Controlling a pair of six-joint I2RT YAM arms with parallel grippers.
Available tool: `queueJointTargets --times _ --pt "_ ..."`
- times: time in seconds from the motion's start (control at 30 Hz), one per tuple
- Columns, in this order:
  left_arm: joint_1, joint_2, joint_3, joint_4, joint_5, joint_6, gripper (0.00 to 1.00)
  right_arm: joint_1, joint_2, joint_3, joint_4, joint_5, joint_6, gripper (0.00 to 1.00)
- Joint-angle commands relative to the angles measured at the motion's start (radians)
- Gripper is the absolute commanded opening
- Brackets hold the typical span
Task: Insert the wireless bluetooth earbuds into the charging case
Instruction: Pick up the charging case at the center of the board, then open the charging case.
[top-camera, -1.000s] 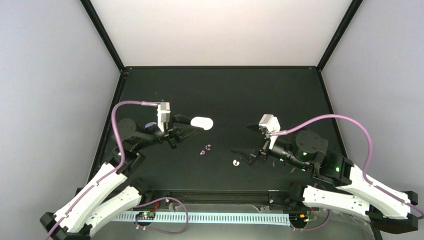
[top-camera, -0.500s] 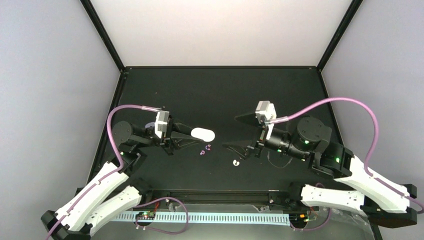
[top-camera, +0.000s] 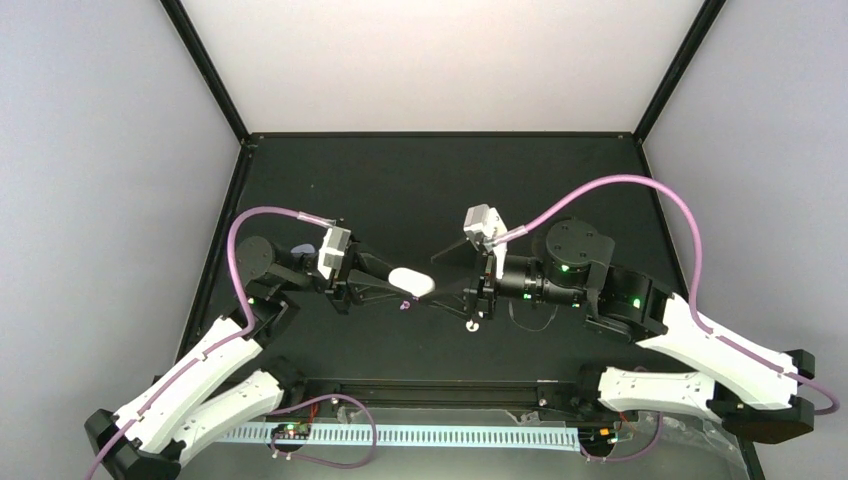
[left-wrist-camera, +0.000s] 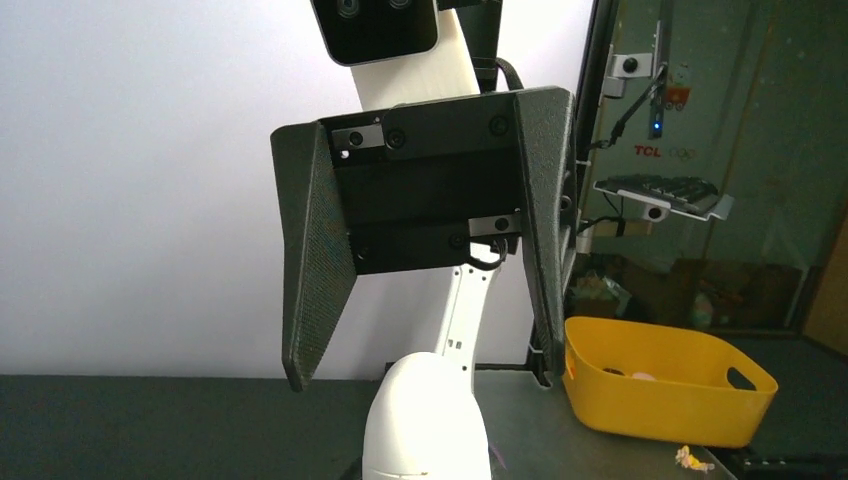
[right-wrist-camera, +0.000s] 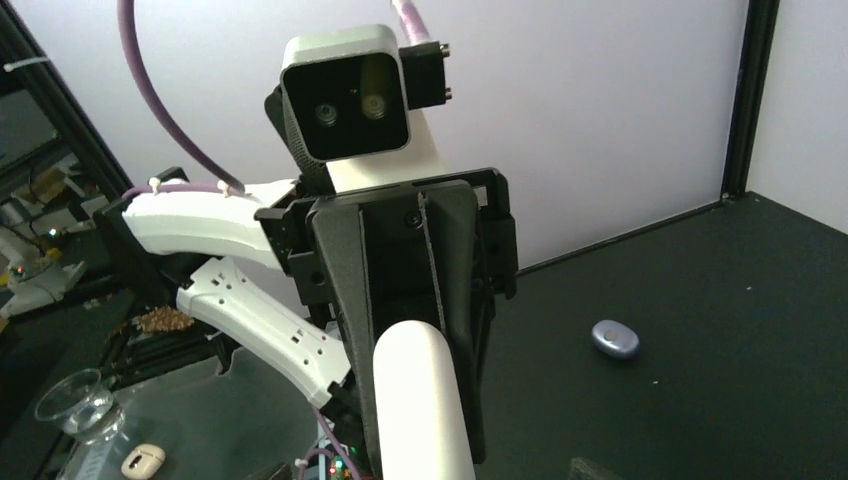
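Jaws of the left arm (top-camera: 195, 368) clamp one end of the small glossy white pill-shaped charging case (top-camera: 411, 282), its free end just short of the wide-spread jaws of the right arm (top-camera: 708, 345); light, rigid and likely slippery, best pinched squarely across its broad faces.

The charging case (top-camera: 411, 282) is a glossy white pill with rounded ends. It is closed and sits just left of the middle of the top view, its long axis running left to right with the right end dipping slightly. The left gripper (top-camera: 392, 281) clamps its left end. In both wrist views the case shows as a smooth white dome at bottom centre.

One earbud (top-camera: 405, 304), a tiny curled speck of white tinged purple, lies on the counter just below the case. Whether the small white speck (top-camera: 472, 324) to the lower right is the other earbud cannot be told.
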Motion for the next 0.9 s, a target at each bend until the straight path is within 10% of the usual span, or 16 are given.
queueJointTargets --times 0.0,0.87 --pt "-0.008 -0.001 0.045 0.025 0.044 0.023 0.02 -0.004 0.006 0.017 -0.013 -0.056 0.011 0.7" --pt "-0.026 0.008 0.051 0.012 0.004 0.007 0.02 -0.004 0.027 -0.01 0.033 -0.054 -0.001 0.35"
